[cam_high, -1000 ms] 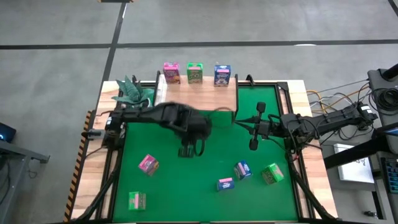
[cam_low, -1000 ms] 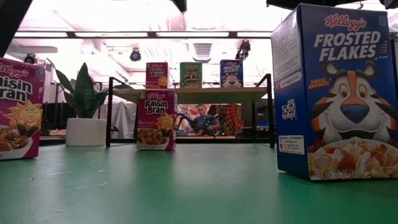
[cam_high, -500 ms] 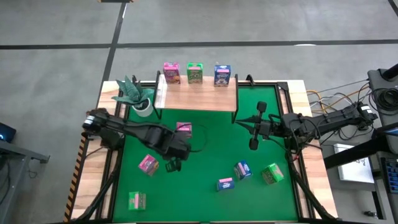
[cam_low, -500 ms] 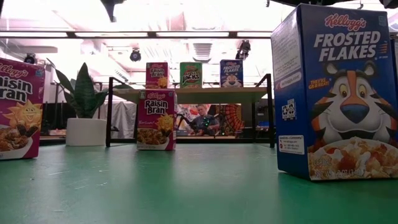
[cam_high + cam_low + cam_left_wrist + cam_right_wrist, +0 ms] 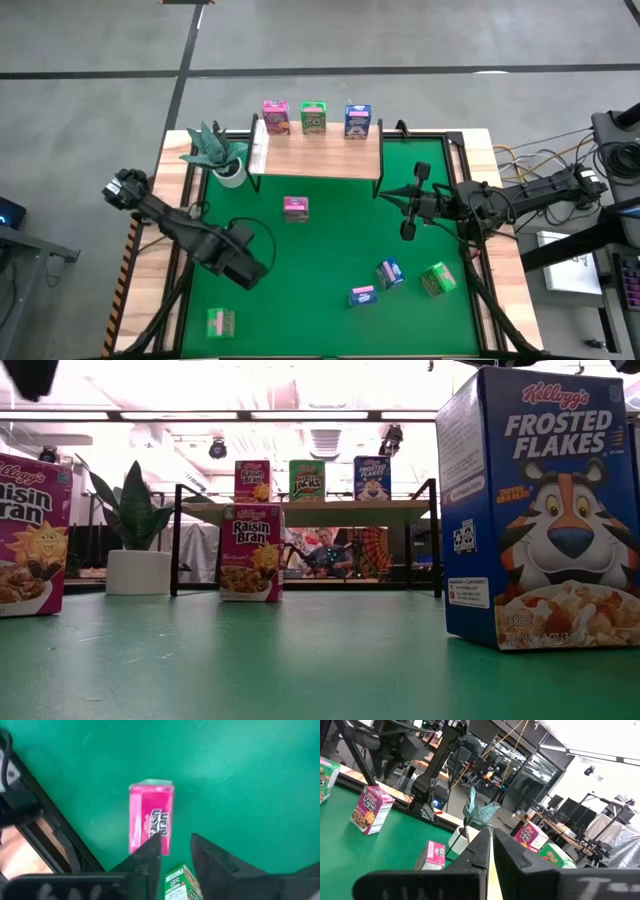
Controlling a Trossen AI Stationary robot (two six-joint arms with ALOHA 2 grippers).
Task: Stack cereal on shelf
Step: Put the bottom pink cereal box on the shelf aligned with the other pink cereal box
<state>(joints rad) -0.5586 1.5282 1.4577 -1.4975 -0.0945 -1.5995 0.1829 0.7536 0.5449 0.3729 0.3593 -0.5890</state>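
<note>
My left gripper hangs open over the mat's left near part, above a pink cereal box that it hides in the high view. That box stands just beyond the fingertips, untouched. Another pink box stands on its base in front of the light-wood shelf. Pink, green and blue boxes stand on the shelf's far edge. My right gripper waits shut and empty at the mat's right, beside the shelf.
A green box stands near the mat's near left corner. Two blue boxes and a green one stand at the near right. A potted plant stands left of the shelf. A black frame borders the mat.
My left gripper has swung from the mat's middle, just in front of the shelf, toward the table's left and near edges, ending over the pink box there. The pink box in front of the shelf, hidden under the arm before, now shows standing. No box has moved.
</note>
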